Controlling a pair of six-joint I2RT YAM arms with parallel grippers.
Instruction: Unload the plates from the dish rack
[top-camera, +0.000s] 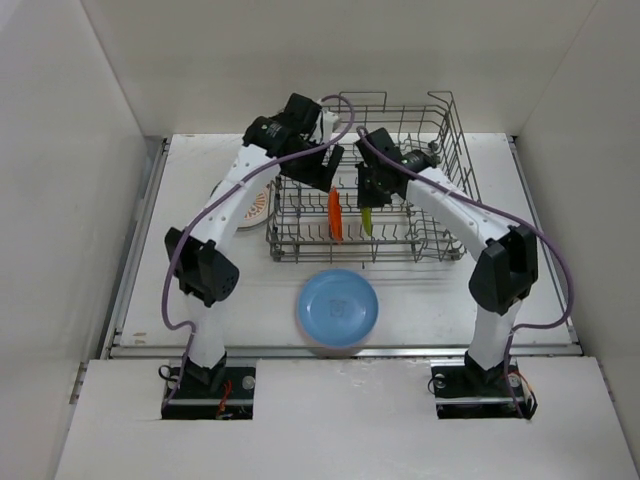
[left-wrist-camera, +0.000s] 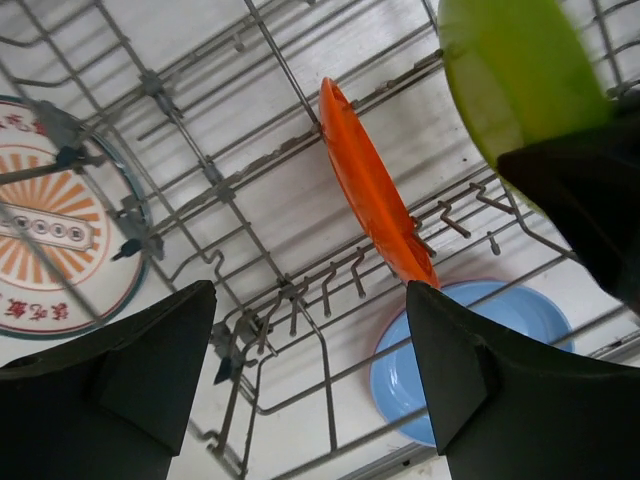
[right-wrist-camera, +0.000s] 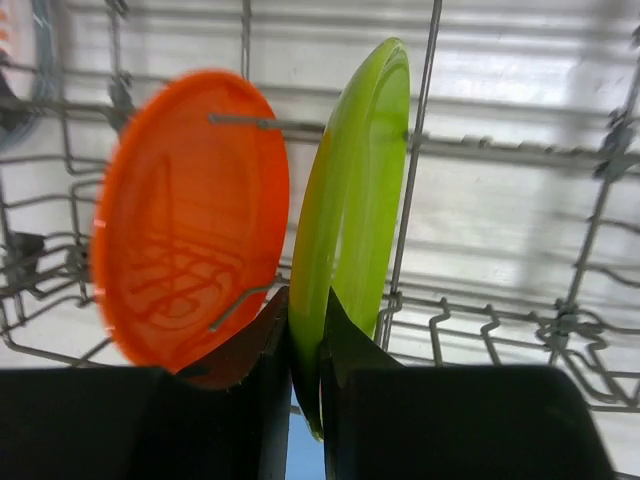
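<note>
The grey wire dish rack (top-camera: 440, 140) stands at the back of the table. A small orange plate (top-camera: 335, 214) and a small lime green plate (top-camera: 367, 220) stand on edge in its front row. My right gripper (right-wrist-camera: 306, 335) is shut on the rim of the lime green plate (right-wrist-camera: 350, 200), beside the orange plate (right-wrist-camera: 190, 215). My left gripper (left-wrist-camera: 310, 370) is open and empty above the rack, the orange plate (left-wrist-camera: 372, 185) ahead of it. The blue plate (top-camera: 339, 307) lies flat in front of the rack. The sunburst plate (top-camera: 258, 205) lies left of the rack.
The rack's upright tines (left-wrist-camera: 330, 285) are below both grippers. The right arm's body (left-wrist-camera: 590, 200) shows at the right of the left wrist view. White walls enclose the table on three sides.
</note>
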